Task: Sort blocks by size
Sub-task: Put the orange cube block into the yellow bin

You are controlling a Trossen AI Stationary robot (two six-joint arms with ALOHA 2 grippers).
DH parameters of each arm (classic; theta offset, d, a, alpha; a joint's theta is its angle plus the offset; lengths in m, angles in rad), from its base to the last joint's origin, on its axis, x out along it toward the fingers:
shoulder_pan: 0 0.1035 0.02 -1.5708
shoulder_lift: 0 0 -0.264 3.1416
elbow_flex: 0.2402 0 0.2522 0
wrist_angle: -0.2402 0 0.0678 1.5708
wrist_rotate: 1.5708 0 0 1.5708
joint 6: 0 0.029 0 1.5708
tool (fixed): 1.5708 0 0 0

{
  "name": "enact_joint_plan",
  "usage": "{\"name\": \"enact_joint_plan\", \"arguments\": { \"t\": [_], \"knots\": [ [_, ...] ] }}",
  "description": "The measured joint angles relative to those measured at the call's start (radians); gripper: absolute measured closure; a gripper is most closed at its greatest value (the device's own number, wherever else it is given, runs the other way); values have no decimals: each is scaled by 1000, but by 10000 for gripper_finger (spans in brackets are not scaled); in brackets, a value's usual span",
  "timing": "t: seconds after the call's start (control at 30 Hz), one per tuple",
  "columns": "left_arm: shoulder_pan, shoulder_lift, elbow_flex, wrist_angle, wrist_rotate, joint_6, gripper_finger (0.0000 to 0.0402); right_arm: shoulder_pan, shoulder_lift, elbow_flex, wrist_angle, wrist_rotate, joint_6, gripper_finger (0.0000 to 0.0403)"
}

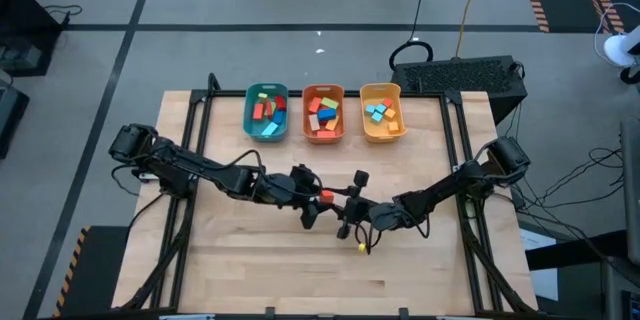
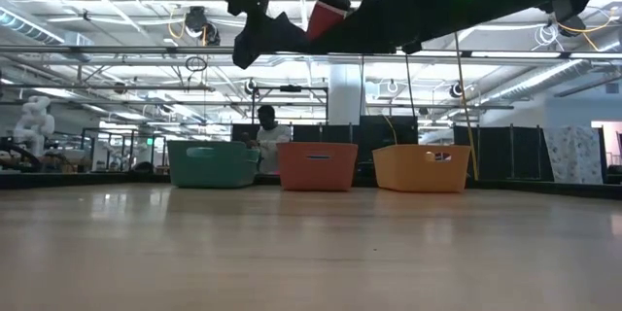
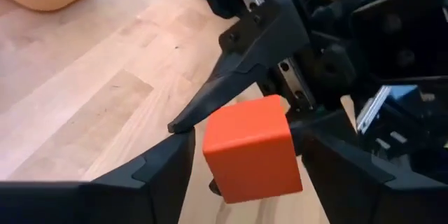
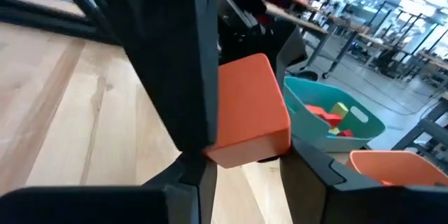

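An orange-red block (image 1: 326,196) hangs in mid-air over the middle of the table, between my two grippers, which meet there. My right gripper (image 4: 252,157) comes from the table's right and is shut on the block (image 4: 252,108). My left gripper (image 3: 245,140) comes from the table's left and stands open, one finger on either side of the same block (image 3: 252,147). In the low view the block (image 2: 324,19) shows high above the tabletop. A small yellow tag hangs on a cable from my right gripper. My right gripper pinches the block between its two fingers on two opposite faces (image 4: 241,147), coming roughly level from the table's right. The block is lifted clear of the table. My left gripper: a gap shows between one finger (image 3: 168,171) and the block; whether the other finger touches it I cannot tell.
Three bins stand in a row at the table's far edge: teal (image 1: 266,112), orange (image 1: 323,112) and yellow (image 1: 382,110), each with several coloured blocks inside. Bare wood lies between the bins and the arms and along the near edge. A person (image 2: 264,136) shows in the room behind the bins.
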Motion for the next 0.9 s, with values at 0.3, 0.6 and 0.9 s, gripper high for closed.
{"name": "enact_joint_plan", "arguments": {
  "t": [0.3,0.6,0.9],
  "knots": [
    [24,-106,2,12,-34,98,136,-37,-102,-1,-196,-112,103,290],
    [15,-261,2,-173,-218,249,136,-150,-257,-1,-465,-253,191,288],
    [-5,-295,-42,-305,-330,297,136,-359,-398,-1,-731,-394,234,287]
  ]
}}
